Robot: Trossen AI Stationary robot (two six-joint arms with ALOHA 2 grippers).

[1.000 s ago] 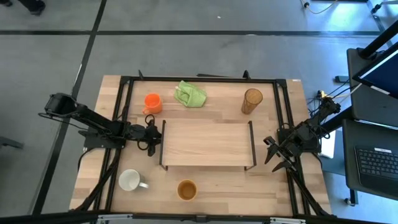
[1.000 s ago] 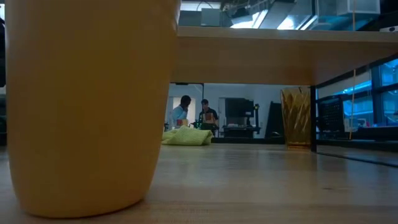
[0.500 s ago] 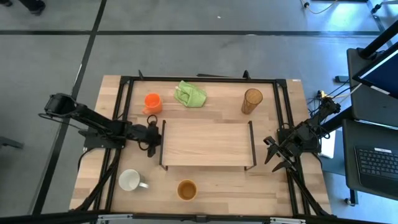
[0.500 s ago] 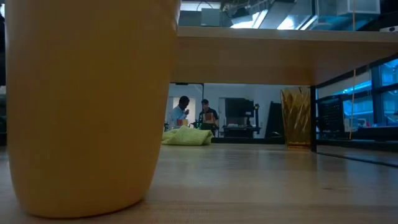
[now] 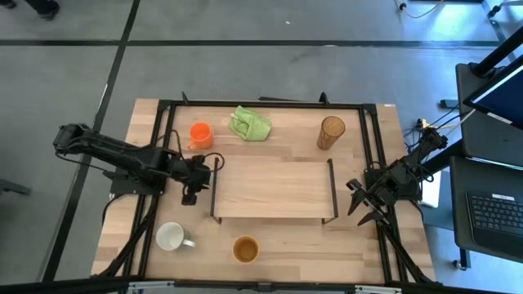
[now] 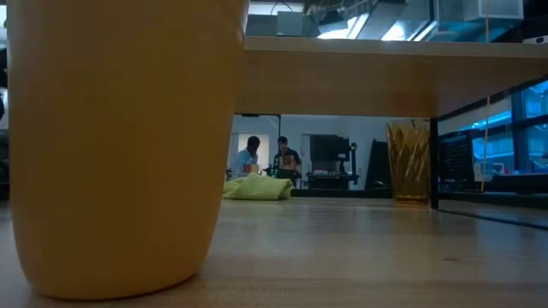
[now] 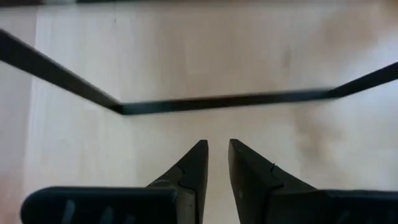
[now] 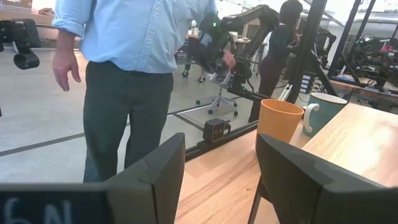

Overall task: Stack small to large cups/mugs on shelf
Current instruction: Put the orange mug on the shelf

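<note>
Left tool: seen left of centre in the high view, at the shelf's left black frame; its fingers are drawn near together with a slim gap between, nothing pinched.
Right tool: parked at the right edge of the counter, fingers half open, nothing between them.
Shelf: set mid-frame on the counter, its board bare.
Orange mug: found upper left of the shelf, on the counter.
Amber tumbler: stood upright, upper right of the shelf.
White mug: placed lower left, handle turned right.
Tan-brown cup: placed bottom centre, just below the shelf.
Green cloth: bunched at top centre, between orange mug and tumbler.
Person: seen standing beyond the counter in the right wrist view.
</note>
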